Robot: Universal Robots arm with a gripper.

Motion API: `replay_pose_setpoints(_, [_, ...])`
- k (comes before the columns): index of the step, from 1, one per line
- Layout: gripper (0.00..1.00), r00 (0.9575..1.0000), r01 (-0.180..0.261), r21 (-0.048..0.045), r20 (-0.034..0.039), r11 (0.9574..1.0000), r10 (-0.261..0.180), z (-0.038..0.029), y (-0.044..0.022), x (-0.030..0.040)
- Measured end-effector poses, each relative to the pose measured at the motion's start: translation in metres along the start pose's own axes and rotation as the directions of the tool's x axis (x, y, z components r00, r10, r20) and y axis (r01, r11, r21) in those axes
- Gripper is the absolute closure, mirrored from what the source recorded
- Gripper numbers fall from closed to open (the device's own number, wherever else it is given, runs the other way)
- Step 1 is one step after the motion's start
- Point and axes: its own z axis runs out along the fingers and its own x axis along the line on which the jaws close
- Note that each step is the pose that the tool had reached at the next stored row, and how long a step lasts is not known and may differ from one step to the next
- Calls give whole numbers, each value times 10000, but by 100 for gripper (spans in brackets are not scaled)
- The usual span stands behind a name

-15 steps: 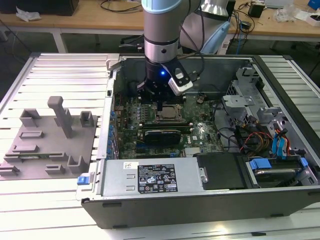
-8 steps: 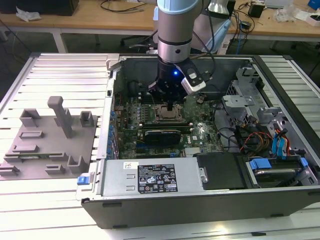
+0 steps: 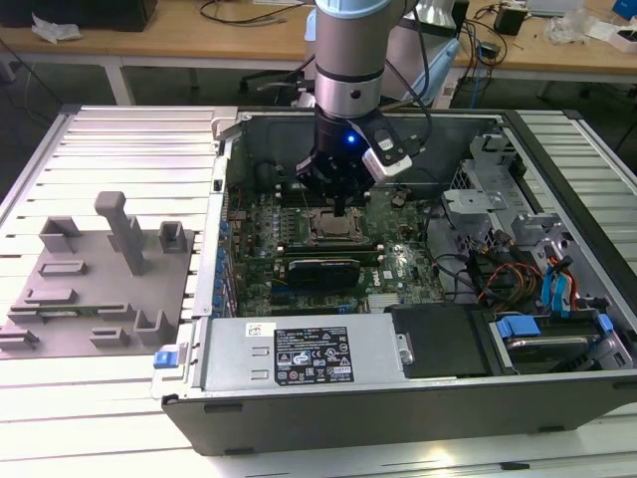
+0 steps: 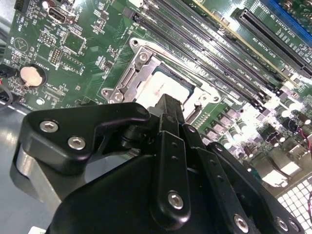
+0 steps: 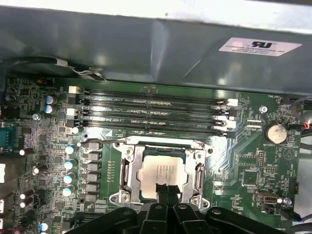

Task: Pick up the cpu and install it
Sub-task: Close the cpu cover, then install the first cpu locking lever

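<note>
The cpu point(image 5: 163, 170), a small square chip with a pale silvery top, lies flat inside the dark metal-framed socket point(image 5: 127, 170) on the green motherboard. In the second wrist view the cpu point(image 4: 163, 85) shows just past my black fingertips. My gripper point(image 5: 166, 189) is shut, its two fingers pressed together with their tips at the chip's near edge, not spanning it. In the exterior view my gripper point(image 3: 339, 204) hangs straight down over the socket and the cpu point(image 3: 333, 227), inside the open computer case.
Memory slots point(image 5: 151, 114) run beside the socket. A grey power supply box point(image 3: 309, 354) lines the case's front. Cables and drive bays point(image 3: 537, 299) are at the exterior view's right. A grey tray with fixture blocks point(image 3: 90, 289) lies outside the case on the exterior view's left.
</note>
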Motion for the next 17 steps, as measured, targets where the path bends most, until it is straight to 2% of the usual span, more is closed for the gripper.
replay_pose_setpoints(13, [89, 10000, 0, 3, -2, 10000, 0, -14, 0, 0])
replay_pose_setpoints(17, [89, 10000, 0, 4, -2, 10000, 0, -73, -2, -2])
